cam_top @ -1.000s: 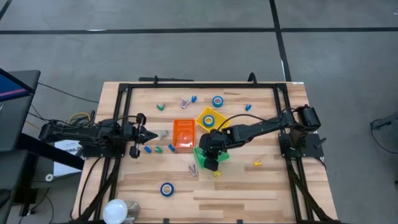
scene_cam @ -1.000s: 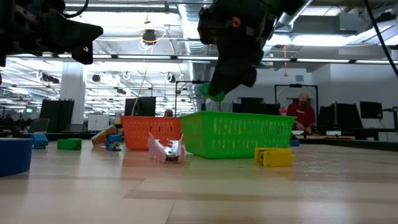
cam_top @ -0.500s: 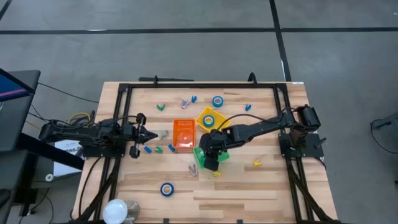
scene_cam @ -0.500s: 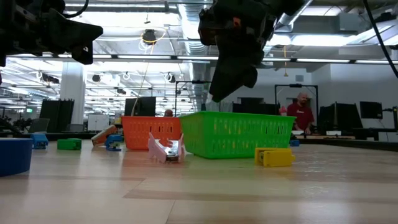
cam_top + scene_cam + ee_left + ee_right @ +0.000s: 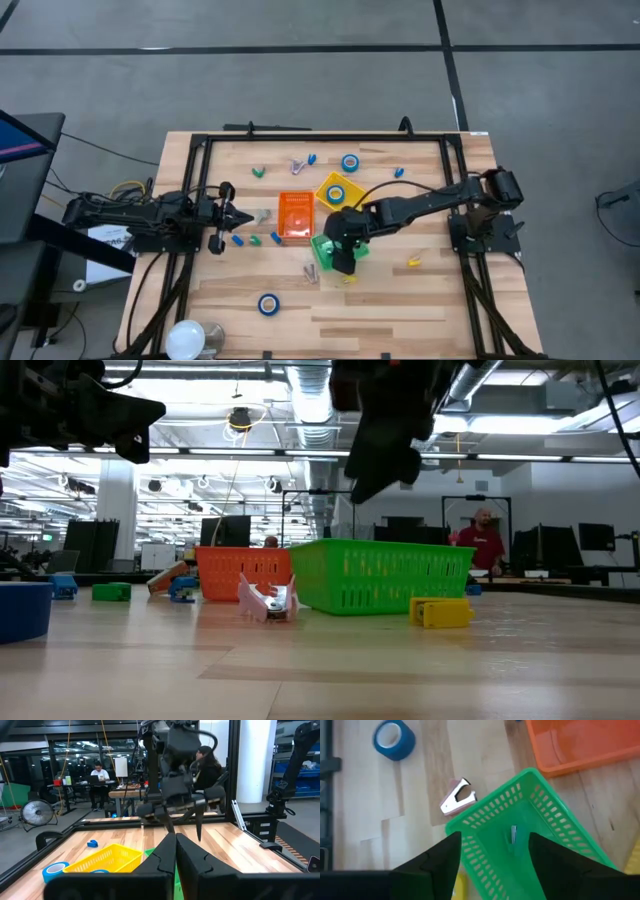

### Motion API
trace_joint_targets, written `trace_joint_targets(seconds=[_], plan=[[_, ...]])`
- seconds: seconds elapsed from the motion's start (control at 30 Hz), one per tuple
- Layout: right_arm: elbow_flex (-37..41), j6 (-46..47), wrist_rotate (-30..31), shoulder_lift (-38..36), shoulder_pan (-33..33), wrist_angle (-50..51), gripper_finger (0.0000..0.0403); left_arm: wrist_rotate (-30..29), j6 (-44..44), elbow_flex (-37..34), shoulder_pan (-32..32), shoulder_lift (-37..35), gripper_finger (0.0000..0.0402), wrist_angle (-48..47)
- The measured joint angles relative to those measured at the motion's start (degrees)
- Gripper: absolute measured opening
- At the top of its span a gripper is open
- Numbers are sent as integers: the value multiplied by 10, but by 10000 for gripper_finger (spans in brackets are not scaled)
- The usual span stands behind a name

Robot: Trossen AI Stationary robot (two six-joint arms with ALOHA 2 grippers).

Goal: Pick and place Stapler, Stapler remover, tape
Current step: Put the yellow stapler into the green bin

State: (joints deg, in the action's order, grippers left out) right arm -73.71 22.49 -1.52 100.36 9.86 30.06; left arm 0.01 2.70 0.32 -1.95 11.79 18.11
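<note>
My right gripper (image 5: 492, 865) hangs open above the green bin (image 5: 520, 835), fingers slanting down, nothing between them; the left wrist view also shows its spread fingers (image 5: 199, 822). A small thing with a pale metal part (image 5: 513, 834) lies on the bin's floor. A pink-and-white stapler remover (image 5: 459, 797) lies on the table beside the bin. One roll of blue tape (image 5: 394, 739) lies near the table's front edge, and another tape (image 5: 350, 162) at the back. A yellow stapler (image 5: 443, 611) lies by the green bin. My left gripper (image 5: 232, 213) waits shut at the table's left.
An orange bin (image 5: 295, 215) and a yellow bin (image 5: 327, 181) holding a tape stand close behind the green bin. Small coloured items are scattered over the far half of the table (image 5: 400, 310). A black frame rail (image 5: 190, 200) runs round the table.
My right gripper has opened and let go of a small green thing, which has dropped into the green bin. The gripper has then risen a little above the bin.
</note>
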Motion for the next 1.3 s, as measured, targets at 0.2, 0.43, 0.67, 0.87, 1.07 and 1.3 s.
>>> trace_joint_targets(seconds=[0.2,0.43,0.67,0.87,1.07,1.3], plan=[[0,-6,0,-45,16,13,230,0,0,0,0,0,4,0],[0,-36,2,-72,51,29,230,0,0,0,0,0,4,0],[0,-36,0,-71,62,138,230,0,0,0,0,0,4,0],[29,-36,0,-84,53,226,230,0,0,0,0,0,4,0],[127,-25,-14,-145,82,256,230,0,0,0,0,4,4,2],[203,-30,-13,-202,139,258,230,0,0,0,0,15,4,2]])
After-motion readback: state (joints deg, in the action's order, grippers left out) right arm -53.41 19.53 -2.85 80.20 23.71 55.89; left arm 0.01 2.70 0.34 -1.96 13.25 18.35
